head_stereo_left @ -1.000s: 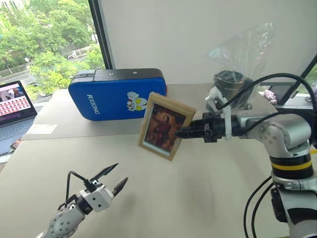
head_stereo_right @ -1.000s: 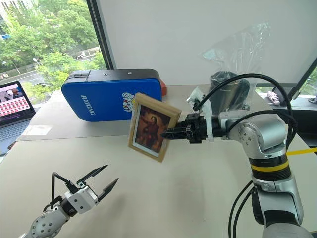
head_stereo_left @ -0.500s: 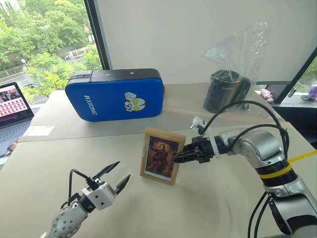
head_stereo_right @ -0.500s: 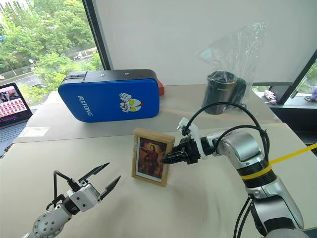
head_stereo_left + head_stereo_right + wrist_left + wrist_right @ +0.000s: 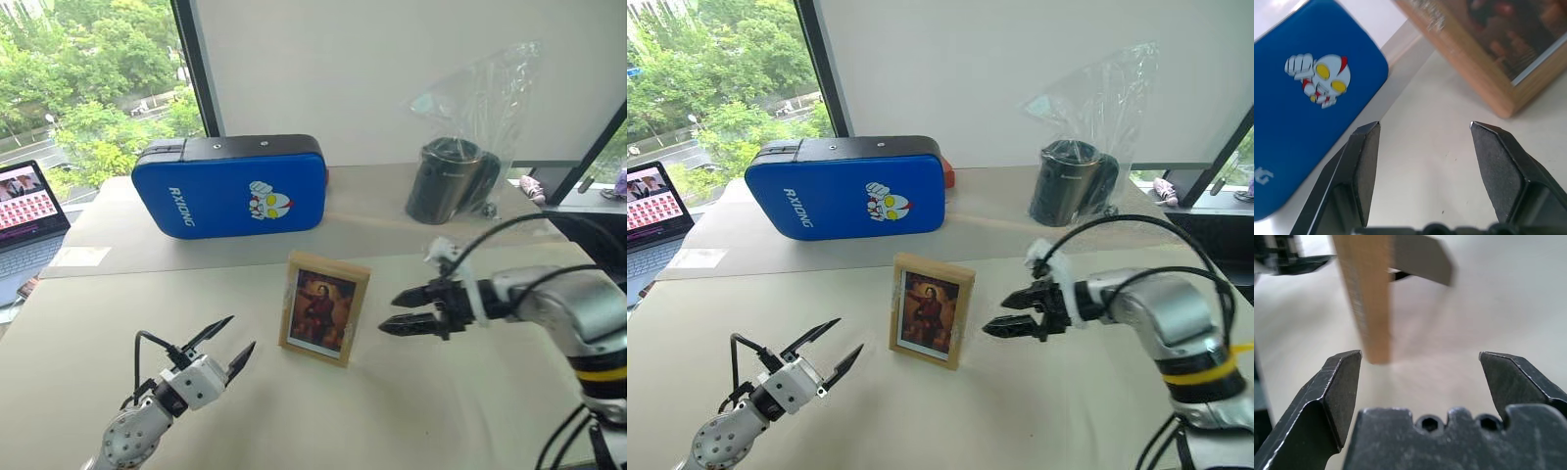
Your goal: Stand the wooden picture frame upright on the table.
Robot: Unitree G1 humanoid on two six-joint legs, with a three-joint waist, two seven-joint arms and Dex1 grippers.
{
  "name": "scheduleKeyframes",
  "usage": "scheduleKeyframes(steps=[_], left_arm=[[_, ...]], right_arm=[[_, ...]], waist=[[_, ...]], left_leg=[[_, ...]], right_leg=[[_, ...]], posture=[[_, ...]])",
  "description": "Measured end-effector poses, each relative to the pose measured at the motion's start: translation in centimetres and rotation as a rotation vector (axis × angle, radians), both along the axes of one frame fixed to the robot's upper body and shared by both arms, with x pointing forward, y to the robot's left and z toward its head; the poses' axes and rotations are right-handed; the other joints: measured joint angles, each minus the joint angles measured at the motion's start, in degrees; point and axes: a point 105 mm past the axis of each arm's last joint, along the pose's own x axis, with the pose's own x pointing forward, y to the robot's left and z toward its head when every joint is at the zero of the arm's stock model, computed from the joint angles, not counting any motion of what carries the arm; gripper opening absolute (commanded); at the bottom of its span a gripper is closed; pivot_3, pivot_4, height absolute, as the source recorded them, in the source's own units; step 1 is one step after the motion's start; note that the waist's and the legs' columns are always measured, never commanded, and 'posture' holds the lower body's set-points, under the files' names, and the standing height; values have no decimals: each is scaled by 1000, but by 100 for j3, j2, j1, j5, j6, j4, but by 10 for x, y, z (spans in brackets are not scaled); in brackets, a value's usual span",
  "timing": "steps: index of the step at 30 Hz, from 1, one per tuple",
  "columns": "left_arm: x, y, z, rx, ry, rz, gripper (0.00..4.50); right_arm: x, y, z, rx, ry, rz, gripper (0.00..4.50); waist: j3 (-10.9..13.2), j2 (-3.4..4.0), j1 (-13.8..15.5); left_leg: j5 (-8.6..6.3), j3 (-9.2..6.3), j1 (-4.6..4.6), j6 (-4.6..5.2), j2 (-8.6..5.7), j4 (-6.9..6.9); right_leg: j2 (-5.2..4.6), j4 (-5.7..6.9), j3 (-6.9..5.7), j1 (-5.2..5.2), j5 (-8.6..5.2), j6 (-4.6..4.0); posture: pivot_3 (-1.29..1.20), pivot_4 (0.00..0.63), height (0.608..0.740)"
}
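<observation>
The wooden picture frame (image 5: 324,308) stands upright near the middle of the table (image 5: 411,411), portrait facing the near edge. The right gripper (image 5: 400,309) hangs just beside its right side, fingers spread wide, touching nothing. The left gripper (image 5: 231,348) hovers empty and wide toward the near left corner.

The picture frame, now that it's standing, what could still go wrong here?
The wooden picture frame stands on the table on its fold-out stand alone, so a nudge might tip it. The open right gripper hangs close beside its edge and could clip it. The open left gripper is also near.
</observation>
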Motion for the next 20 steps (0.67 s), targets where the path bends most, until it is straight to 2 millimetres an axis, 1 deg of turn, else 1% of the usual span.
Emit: scheduleKeyframes(steps=[1,2,4,6,7,10,12,14,16,20], left_arm=[[7,8,0,-124,61,91,3141],[9,10,0,-163,78,120,3141],[18,18,1,-312,134,228,3141],[25,22,2,-388,172,291,3141],[27,24,3,-414,181,318,3141],[34,22,4,-466,196,367,3141],[39,19,6,-497,195,381,3141],[43,17,9,-510,191,387,3141],[47,15,13,-524,179,388,3141],[50,15,11,-516,181,392,3141]], right_arm=[[3,-5,1,25,-57,-113,4468],[4,-6,0,40,-75,-146,4468],[11,-12,-13,30,-174,-362,4468],[13,-21,-33,-9,-220,-571,4468],[13,-24,-40,-11,-253,-662,4468],[8,-26,-43,-3,-395,-866,4468],[2,-22,-50,5,-478,-947,4468],[0,-16,-58,9,-516,-975,4468],[1,-13,-67,7,-545,-983,4468],[7,-12,-70,10,-612,-973,4468]], waist=[[0,-6,-13],[-1,-9,-20],[-4,-17,-23],[-3,-17,-29],[-3,-17,-26],[-4,-16,-28],[-4,-16,-34],[-4,-16,-47],[-4,-16,-68],[-4,-16,-72]], left_leg=[[0,-1,4,0,2,1],[0,-4,4,0,2,1],[1,-8,11,-2,2,4],[5,-5,8,-9,-4,8],[5,-5,8,-10,-5,9],[8,-6,10,-16,-7,4],[9,-5,14,-17,-7,2],[11,-3,17,-20,-8,2],[11,-1,21,-20,-8,1],[10,-3,22,-19,-6,-3]], right_leg=[[2,3,0,3,0,0],[2,5,0,5,0,0],[4,11,0,7,0,0],[1,18,9,1,0,1],[0,18,9,1,0,1],[0,13,10,0,1,1],[0,13,10,2,1,1],[1,10,14,5,1,1],[1,10,16,6,1,0],[5,8,16,6,0,-2]], posture=[[0,150,740],[0,150,740],[0,150,740],[0,150,740],[0,150,740],[0,150,740],[0,150,740],[0,150,740],[0,150,740],[0,150,740]])
